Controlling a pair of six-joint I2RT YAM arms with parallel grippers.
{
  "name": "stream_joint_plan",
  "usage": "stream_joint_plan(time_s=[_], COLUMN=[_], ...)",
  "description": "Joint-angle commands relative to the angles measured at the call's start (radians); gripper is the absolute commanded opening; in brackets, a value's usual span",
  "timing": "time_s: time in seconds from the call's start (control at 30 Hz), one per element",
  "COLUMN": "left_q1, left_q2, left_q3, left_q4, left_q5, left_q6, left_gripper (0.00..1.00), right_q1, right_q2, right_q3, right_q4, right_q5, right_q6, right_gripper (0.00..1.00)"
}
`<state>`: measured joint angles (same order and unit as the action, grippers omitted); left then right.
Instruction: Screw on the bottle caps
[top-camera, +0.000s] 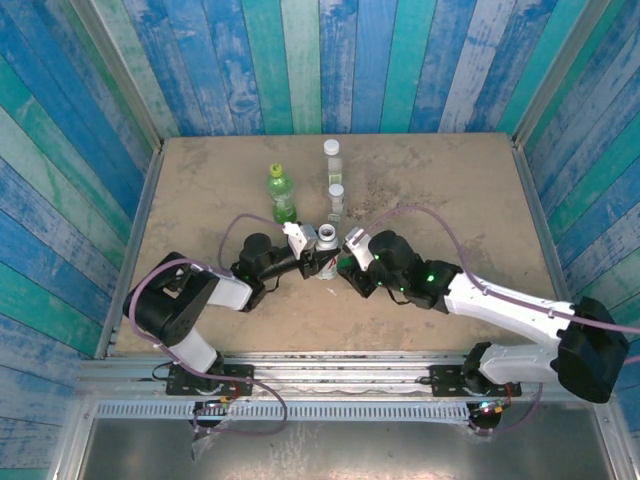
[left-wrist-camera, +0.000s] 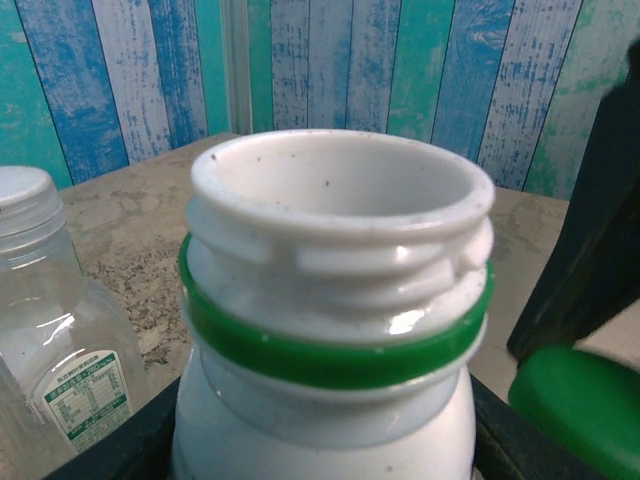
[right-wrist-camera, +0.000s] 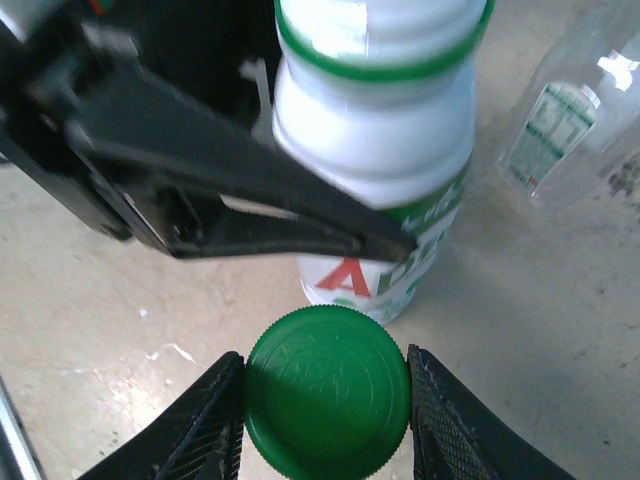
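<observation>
My left gripper (top-camera: 316, 250) is shut on the white bottle (left-wrist-camera: 330, 300) with the green-and-red label, gripping its body below the green neck ring. The bottle stands upright with its threaded mouth open and uncapped. My right gripper (right-wrist-camera: 327, 392) is shut on the dark green cap (right-wrist-camera: 327, 390), held flat by its edges. The cap is beside the bottle's shoulder, a little below the mouth, and shows as the green cap (left-wrist-camera: 575, 410) at the lower right of the left wrist view. One black left finger (right-wrist-camera: 250, 195) crosses in front of the white bottle (right-wrist-camera: 385, 150).
A green translucent bottle (top-camera: 282, 194) with a yellow-green cap stands behind the grippers. Two small clear bottles (top-camera: 331, 160) (top-camera: 336, 200) with white caps stand to its right; the nearer clear bottle (left-wrist-camera: 45, 340) is close beside the held one. Blue plank walls enclose the table (top-camera: 450, 190).
</observation>
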<state>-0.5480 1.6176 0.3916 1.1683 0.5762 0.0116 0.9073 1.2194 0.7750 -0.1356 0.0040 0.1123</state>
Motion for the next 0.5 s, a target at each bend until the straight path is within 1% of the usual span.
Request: stream_joint_plan(time_s=[0.0,0.07,0.17,0.3,0.47], left_q1=[-0.004,-0.004,-0.003,-0.006,-0.01], left_q2=[0.041,0.053,0.061,0.06,0.072], left_q3=[0.021,0.022,0.022,0.021,0.023], left_q4=[-0.007,0.007,0.024,0.034,0.037], left_q5=[0.023,0.031,0.054,0.082,0.103], left_q6=[0.02,0.017,0.004,0.003,0.008], left_gripper=[0.52,0.52,0.51,0.51,0.51], right_q1=[-0.004,-0.005,-0.005,-0.01,-0.028], right_q2=[-0.032,-0.039,-0.032,0.015,0.09], right_q3=[0.059,0.094,0.156,0.233,0.319], right_q4=[-0.086,-0.078,-0.078,-0.091,-0.16], right_q5=[-0.009,-0.025,-0.014,0.011,0.025], right_q6=[0.015,0.002,-0.019,-0.04,-0.049], right_gripper=[0.44,0.44,0.44,0.44,0.44])
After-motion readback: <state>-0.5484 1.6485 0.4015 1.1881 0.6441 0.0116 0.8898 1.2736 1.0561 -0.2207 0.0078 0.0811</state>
